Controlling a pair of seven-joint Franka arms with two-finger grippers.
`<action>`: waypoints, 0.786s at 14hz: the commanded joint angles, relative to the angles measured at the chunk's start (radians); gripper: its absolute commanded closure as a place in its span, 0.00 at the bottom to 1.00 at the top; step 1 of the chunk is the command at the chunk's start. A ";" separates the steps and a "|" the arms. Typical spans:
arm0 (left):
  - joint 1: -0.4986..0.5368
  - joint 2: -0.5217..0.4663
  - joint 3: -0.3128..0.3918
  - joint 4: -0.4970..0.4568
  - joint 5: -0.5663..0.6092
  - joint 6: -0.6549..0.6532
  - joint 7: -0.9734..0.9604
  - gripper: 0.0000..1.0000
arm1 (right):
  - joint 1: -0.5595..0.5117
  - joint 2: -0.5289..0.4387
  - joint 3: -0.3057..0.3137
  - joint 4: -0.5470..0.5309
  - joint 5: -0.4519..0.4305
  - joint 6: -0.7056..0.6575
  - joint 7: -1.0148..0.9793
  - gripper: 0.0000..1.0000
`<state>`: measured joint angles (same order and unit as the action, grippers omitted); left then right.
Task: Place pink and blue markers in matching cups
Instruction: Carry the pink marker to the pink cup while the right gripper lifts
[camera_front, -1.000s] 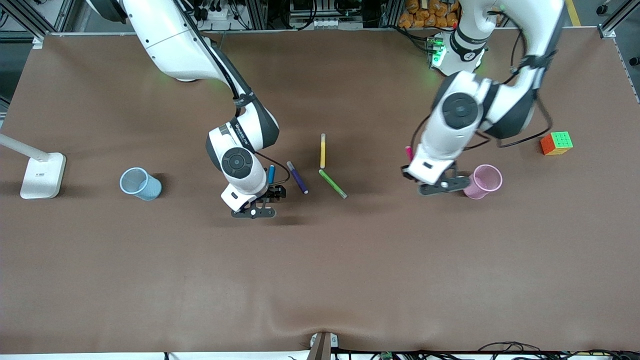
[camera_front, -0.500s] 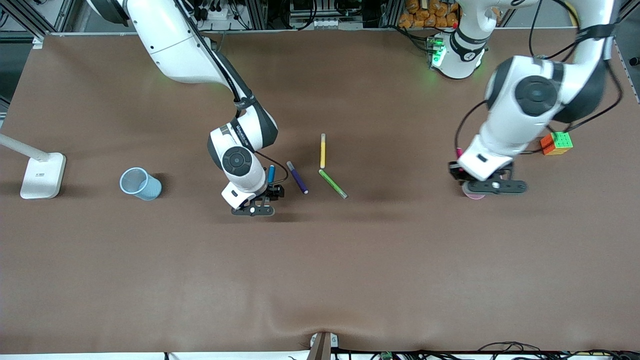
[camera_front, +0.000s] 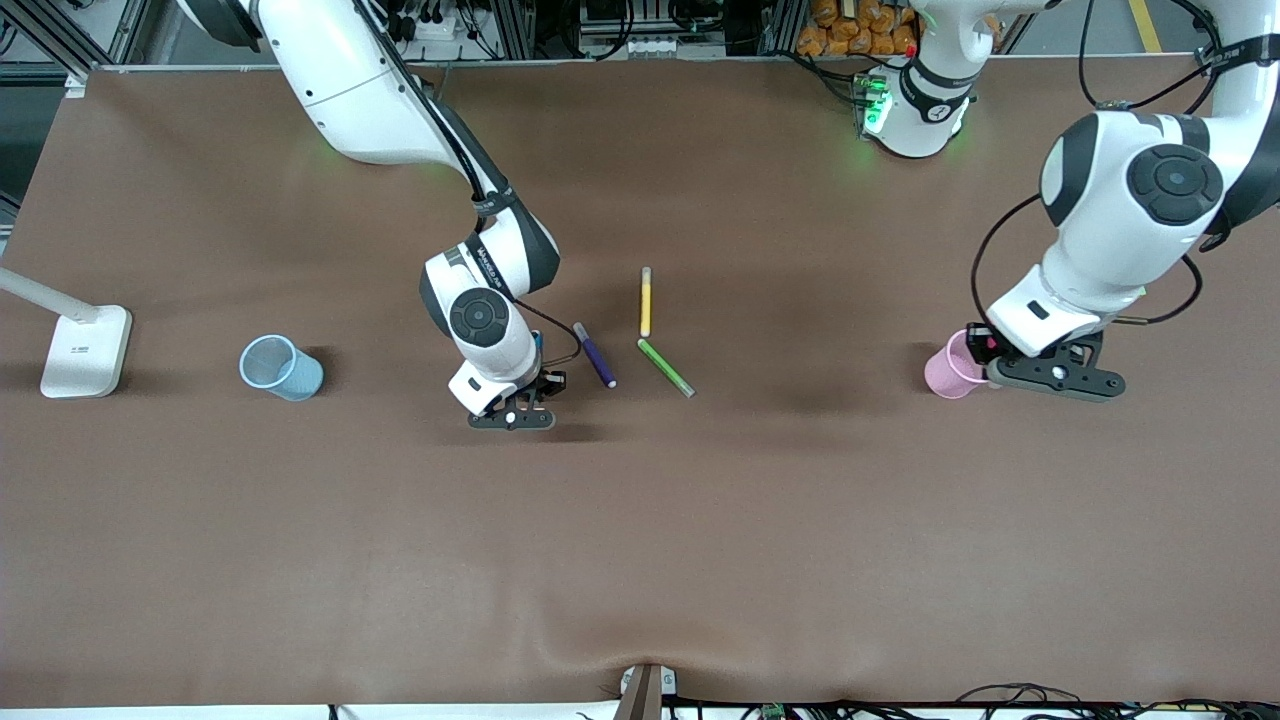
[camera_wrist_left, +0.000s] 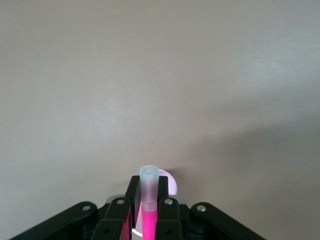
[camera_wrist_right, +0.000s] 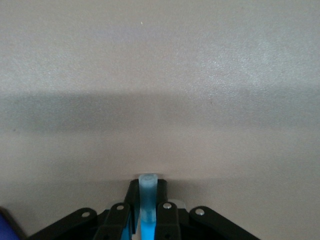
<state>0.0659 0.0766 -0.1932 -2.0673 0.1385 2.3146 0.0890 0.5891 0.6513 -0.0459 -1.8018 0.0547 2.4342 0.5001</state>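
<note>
My left gripper (camera_front: 985, 352) is shut on the pink marker (camera_wrist_left: 148, 215), whose greyish cap (camera_wrist_left: 149, 179) sticks out past the fingers. It hangs high above the pale pink cup (camera_front: 947, 370), on the side toward the left arm's end of the table. The cup's rim (camera_wrist_left: 171, 184) shows just past the marker. My right gripper (camera_front: 545, 383) is shut on the blue marker (camera_wrist_right: 147, 212), low over the bare table near the purple pen. The light blue cup (camera_front: 281, 367) stands apart, toward the right arm's end.
A dark purple pen (camera_front: 595, 355), a yellow pen (camera_front: 646, 302) and a green pen (camera_front: 665, 367) lie mid-table beside the right gripper. A white lamp base (camera_front: 85, 350) stands at the right arm's end of the table. The purple pen's tip shows in the right wrist view (camera_wrist_right: 6, 226).
My left arm swung toward its own end of the table, carrying the pink marker across the pink cup to its other side. The right gripper barely shifted.
</note>
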 joint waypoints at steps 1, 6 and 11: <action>0.051 -0.049 -0.014 -0.132 0.018 0.142 0.037 1.00 | -0.006 -0.056 -0.008 -0.011 -0.019 -0.012 -0.043 1.00; 0.078 -0.055 -0.014 -0.278 0.013 0.373 0.032 1.00 | -0.138 -0.180 -0.005 0.002 -0.007 -0.079 -0.444 1.00; 0.081 -0.037 -0.012 -0.352 0.004 0.508 0.015 1.00 | -0.271 -0.257 0.000 0.006 0.113 -0.121 -0.877 1.00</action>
<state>0.1297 0.0667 -0.1943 -2.3713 0.1385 2.7701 0.1165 0.3639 0.4274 -0.0686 -1.7799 0.0939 2.3324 -0.2332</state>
